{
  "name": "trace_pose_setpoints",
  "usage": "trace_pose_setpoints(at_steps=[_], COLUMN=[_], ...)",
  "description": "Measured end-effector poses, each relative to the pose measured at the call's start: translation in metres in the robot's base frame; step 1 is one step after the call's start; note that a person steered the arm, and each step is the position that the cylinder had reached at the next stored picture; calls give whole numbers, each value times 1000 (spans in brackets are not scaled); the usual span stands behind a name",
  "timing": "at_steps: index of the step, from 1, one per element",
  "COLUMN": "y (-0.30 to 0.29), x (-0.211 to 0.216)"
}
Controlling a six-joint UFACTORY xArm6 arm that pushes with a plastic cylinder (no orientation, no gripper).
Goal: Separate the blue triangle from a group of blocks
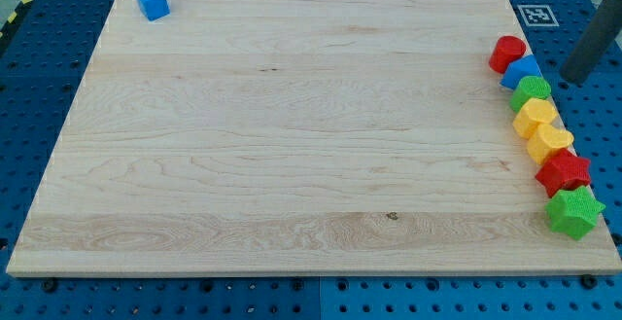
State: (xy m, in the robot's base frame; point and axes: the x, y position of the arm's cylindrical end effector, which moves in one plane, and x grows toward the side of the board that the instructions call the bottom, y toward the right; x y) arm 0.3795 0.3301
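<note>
The blue triangle (522, 71) lies near the board's right edge, second from the top in a column of blocks. Above it is a red block (506, 53). Below it come a green block (532, 92), a yellow block (535, 117), a second yellow block (549, 141), a red star (564, 173) and a green star (573, 212). The blocks touch or nearly touch one another. My tip (570, 79) is just off the board's right edge, to the right of the blue triangle, apart from it.
A blue cube (152, 1) sits alone at the board's top left corner. The wooden board (292, 135) lies on a blue pegboard table. A fiducial tag (535, 15) is beyond the top right corner.
</note>
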Motion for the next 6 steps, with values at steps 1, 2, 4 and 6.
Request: trace_pose_setpoints(at_steps=[1,2,4,6], y=[-10,-19,-43,-40], x=[0,0,-1,-1])
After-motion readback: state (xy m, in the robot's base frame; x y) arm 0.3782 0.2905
